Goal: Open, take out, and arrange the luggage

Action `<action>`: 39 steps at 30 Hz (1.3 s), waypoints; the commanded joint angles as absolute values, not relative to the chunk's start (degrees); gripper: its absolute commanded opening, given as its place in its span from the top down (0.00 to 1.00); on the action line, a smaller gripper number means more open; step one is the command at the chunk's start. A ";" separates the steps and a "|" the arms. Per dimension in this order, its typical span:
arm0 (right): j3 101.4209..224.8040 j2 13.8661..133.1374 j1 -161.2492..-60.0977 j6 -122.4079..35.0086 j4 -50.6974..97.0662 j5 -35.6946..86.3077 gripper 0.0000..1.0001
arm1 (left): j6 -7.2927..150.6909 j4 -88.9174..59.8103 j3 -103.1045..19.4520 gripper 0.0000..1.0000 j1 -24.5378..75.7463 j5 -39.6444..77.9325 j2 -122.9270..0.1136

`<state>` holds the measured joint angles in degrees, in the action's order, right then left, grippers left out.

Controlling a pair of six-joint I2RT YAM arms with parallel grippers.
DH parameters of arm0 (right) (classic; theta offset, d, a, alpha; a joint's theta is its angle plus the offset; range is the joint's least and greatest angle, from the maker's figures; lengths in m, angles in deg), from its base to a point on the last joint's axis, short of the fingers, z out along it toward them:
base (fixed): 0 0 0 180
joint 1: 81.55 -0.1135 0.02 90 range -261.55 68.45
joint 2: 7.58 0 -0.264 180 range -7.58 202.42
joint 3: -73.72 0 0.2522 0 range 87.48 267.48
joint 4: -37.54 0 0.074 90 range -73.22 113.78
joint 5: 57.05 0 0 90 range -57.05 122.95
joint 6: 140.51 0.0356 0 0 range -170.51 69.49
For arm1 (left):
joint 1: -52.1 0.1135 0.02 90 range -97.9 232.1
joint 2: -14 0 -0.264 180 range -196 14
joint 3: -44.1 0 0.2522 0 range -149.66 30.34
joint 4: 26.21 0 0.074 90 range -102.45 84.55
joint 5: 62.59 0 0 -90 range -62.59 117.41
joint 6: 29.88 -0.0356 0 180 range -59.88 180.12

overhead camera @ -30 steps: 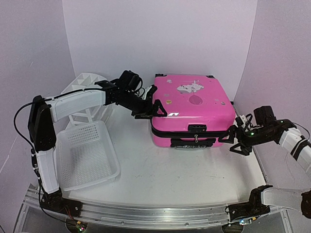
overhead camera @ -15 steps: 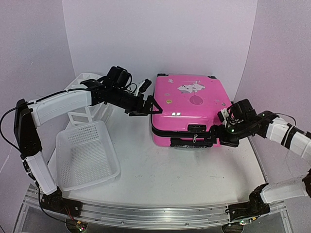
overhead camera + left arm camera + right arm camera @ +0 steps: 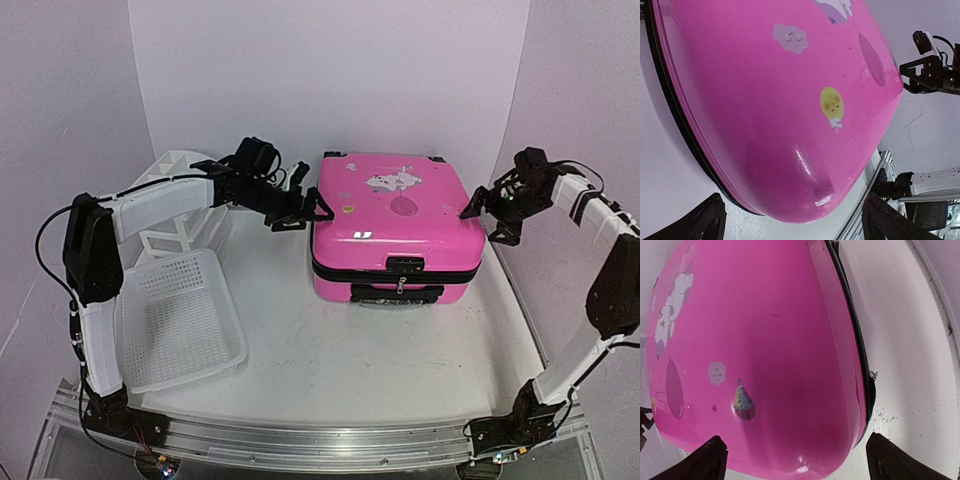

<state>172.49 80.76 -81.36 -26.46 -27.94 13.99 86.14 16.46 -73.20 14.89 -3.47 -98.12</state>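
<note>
The luggage [image 3: 395, 225], a bright-pink hard-shell suitcase with cartoon stickers, lies flat and zipped shut at the back middle of the table, its black handle facing the front. My left gripper [image 3: 300, 215] hovers open at its left edge. In the left wrist view the pink shell [image 3: 765, 100] fills the frame, and its rounded corner sits between the wide-spread fingers of the left gripper [image 3: 797, 222] without touching them. My right gripper [image 3: 485, 225] stands open at the luggage's right side. In the right wrist view the right gripper [image 3: 800, 462] frames another corner of the shell [image 3: 780, 340], also apart from it.
A white mesh basket [image 3: 180, 320] sits at the front left. A white plastic drawer organizer [image 3: 165, 170] stands behind it under the left arm. White walls close in the back and sides. The metal rail [image 3: 300, 445] runs along the near edge.
My right arm swung up from the luggage's front right corner to its right side, further back. My left gripper shifted slightly along the left edge. Both stayed open.
</note>
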 commanded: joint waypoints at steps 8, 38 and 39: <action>167.67 81.60 -80.05 -26.98 -29.27 3.57 0.02 | 83.12 -3.11 -49.31 0.02 7.55 17.31 -79.36; 158.96 74.56 -80.05 -25.69 -25.36 -0.29 0.02 | 81.31 -38.41 -61.04 0.57 -20.05 60.18 -115.03; 158.89 74.44 -80.05 -25.67 -25.35 -0.28 0.02 | 80.81 -38.38 -62.25 0.58 -20.22 60.50 -115.94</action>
